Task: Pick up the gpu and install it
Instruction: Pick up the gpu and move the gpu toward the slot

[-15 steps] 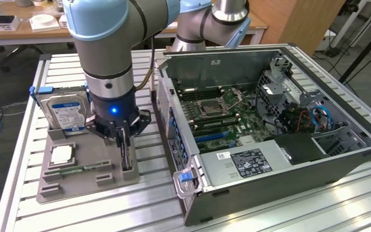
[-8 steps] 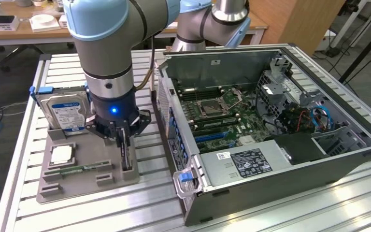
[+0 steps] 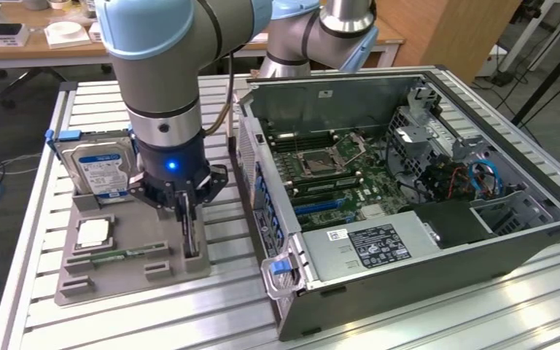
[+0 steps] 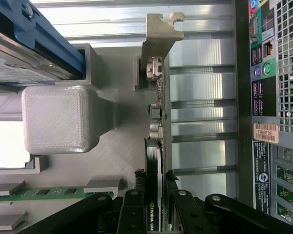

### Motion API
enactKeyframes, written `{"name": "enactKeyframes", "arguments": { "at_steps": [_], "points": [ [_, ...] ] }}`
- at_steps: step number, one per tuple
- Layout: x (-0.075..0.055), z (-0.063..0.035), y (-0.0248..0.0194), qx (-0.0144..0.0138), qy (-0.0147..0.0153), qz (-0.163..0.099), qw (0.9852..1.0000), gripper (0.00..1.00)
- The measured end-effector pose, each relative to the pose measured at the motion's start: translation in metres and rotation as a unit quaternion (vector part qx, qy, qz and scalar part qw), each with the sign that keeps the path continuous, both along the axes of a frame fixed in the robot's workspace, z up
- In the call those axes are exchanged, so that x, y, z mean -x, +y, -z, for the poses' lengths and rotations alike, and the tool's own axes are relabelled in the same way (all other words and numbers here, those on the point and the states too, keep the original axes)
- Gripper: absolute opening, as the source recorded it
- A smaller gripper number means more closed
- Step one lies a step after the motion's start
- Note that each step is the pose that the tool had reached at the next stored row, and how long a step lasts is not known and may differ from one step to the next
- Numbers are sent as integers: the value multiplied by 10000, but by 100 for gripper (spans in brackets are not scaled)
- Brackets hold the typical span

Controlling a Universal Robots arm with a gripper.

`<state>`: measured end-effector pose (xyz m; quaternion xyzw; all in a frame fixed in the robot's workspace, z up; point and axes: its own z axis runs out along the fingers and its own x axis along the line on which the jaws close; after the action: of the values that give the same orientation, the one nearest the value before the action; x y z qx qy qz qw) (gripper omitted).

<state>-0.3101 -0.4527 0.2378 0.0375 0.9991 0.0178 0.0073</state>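
The gpu (image 3: 192, 240) stands on its long edge in a slot of the grey holder tray (image 3: 125, 281), left of the open computer case (image 3: 513, 240) in the exterior view. My gripper (image 3: 184, 213) reaches straight down onto the card. In the wrist view the gpu (image 4: 156, 122) runs away from me, its silver end bracket (image 4: 161, 34) at the far end. My gripper (image 4: 155, 178) has a black fingertip (image 4: 138, 176) pressed on each face of the card. The card still sits in the tray.
A silver hard drive (image 3: 100, 168) with a blue-white label stands upright in the tray behind the arm. A processor (image 3: 93, 233) and a green memory stick (image 3: 119, 255) lie in the tray. The motherboard (image 3: 329, 175) lies exposed inside the case. The case's port panel (image 4: 266, 97) is close beside the card.
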Motion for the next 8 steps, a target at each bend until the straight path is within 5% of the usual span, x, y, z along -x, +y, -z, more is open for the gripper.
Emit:
{"name": "enactKeyframes", "arguments": {
  "at_steps": [8],
  "points": [
    [0, -63, 0, 0, 0, 0, 10000, 26]
  ]
}}
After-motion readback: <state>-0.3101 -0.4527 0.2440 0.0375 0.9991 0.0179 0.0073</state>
